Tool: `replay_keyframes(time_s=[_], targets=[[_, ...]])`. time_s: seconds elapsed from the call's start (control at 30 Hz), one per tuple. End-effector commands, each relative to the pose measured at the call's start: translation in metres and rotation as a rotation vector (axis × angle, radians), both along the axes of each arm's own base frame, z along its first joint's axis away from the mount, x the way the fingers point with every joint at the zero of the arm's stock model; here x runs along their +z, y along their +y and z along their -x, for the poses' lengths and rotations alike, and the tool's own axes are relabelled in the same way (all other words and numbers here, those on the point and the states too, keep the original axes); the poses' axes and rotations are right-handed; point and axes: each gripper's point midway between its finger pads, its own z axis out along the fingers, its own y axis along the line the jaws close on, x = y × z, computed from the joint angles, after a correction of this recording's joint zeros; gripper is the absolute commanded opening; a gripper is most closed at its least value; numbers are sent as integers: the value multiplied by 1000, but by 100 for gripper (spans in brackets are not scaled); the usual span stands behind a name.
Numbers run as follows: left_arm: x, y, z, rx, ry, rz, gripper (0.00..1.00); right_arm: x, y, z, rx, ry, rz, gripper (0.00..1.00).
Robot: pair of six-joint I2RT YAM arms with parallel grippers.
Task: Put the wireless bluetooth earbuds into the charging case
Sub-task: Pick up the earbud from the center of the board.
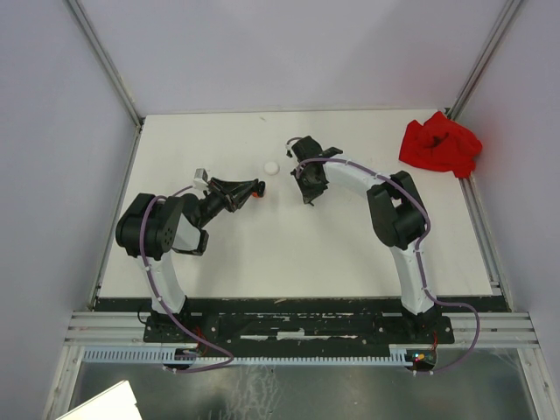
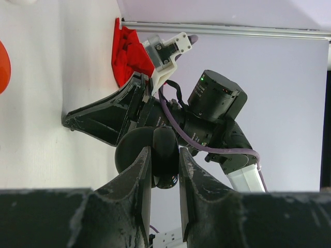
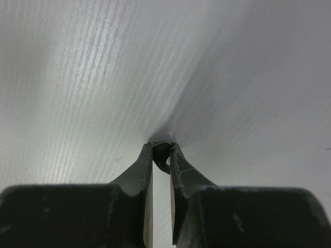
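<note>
Right gripper (image 3: 161, 148) tips touching white worktop (image 3: 93, 77). 2 fingers (image 3: 138, 173) nearly together, pinching small black earbud (image 3: 162, 155). Shadow (image 3: 160, 135) just beyond tips.

A robotics lab test cell: a plain white desk (image 1: 289, 254) enclosed by blank pale walls (image 1: 52, 131) on aluminium frame rails (image 1: 103, 59), with a cabled black-and-white left arm (image 1: 162, 232) and right arm (image 1: 398, 219) bolted to a black base plate (image 1: 297, 325).

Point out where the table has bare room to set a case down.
Bare table: the near middle between the left arm and right arm; the far-left corner; the right side nearer than the red cloth. Crowded: far centre, where the left fingers hold a black case, the right fingers pinch a black earbud, beside the white case.
</note>
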Motion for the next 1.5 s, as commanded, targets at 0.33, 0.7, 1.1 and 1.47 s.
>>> replay_keyframes(time_s=[0.33, 0.7, 1.1, 1.47], targets=[[36, 1, 8, -14, -168, 24, 3, 18, 6, -14, -6, -49, -39, 7], [33, 1, 9, -16, -163, 20, 3, 69, 17, -31, -36, -237, -176, 4], [29, -17, 9, -65, -153, 25, 3, 124, 30, -33, -25, -447, -391, 2], [29, -46, 11, -138, -147, 49, 3, 226, 34, 1, 34, -769, -756, 2]])
